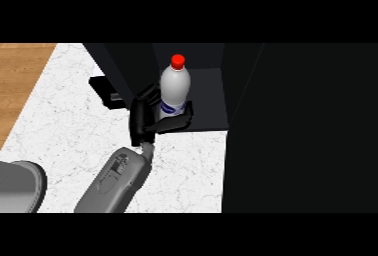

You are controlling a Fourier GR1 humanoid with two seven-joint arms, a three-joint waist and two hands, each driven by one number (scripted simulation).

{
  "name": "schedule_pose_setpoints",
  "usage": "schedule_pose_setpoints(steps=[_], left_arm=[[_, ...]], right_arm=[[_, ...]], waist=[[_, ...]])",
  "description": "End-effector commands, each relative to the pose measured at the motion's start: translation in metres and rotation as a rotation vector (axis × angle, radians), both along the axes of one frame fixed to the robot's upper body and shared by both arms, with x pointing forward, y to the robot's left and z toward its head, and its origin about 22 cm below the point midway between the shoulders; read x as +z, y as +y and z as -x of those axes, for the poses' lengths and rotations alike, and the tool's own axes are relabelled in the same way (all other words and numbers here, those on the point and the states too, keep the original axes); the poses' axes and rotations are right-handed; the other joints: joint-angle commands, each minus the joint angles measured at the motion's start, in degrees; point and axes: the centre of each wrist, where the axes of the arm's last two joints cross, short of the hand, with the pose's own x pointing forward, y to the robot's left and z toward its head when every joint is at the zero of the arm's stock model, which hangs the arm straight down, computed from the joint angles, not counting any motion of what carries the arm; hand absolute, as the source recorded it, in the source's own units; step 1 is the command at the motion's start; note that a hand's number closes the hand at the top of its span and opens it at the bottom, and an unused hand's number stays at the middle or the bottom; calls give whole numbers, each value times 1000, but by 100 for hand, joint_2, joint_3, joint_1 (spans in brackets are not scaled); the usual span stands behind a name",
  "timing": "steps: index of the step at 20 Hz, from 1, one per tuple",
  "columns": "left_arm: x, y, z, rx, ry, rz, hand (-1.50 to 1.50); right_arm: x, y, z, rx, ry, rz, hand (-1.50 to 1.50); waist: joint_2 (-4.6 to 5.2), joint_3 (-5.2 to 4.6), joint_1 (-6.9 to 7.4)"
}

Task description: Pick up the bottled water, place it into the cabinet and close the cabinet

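Nearest me, my forearm crosses the white marble surface (81, 120). My left hand (148, 117) curls around the bottled water (174, 90), holding it upright at the open front of the dark cabinet (214, 107), red cap up.

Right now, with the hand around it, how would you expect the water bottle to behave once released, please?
The water bottle is tall and narrow with a red cap, so it probably tips easily if nudged. On its side, its round body would likely roll. The left hand grips low, so the top may sway.
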Motion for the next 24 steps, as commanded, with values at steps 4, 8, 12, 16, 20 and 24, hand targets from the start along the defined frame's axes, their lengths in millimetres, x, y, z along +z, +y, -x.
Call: schedule_pose_setpoints(steps=[4,8,12,16,20,24], left_arm=[[49,2,-58,-46,-57,-138,150],[37,3,-57,11,-35,-197,150],[22,20,-56,53,-29,-313,150],[20,19,-59,104,-31,-388,150],[17,20,-61,160,-45,-441,-150],[15,23,-81,131,-9,-458,-150]], right_arm=[[3,-4,-7,-6,-23,-5,-150],[2,2,4,33,7,-1,-150],[-1,-1,1,23,-3,0,-150],[3,1,-4,38,-12,6,-150],[-1,-8,0,32,-13,4,-150],[-7,3,-3,43,2,-12,-150]], waist=[[210,-26,-245],[202,-28,-327],[209,-24,-319],[225,-25,-323],[230,-21,-395],[266,-36,-344]])
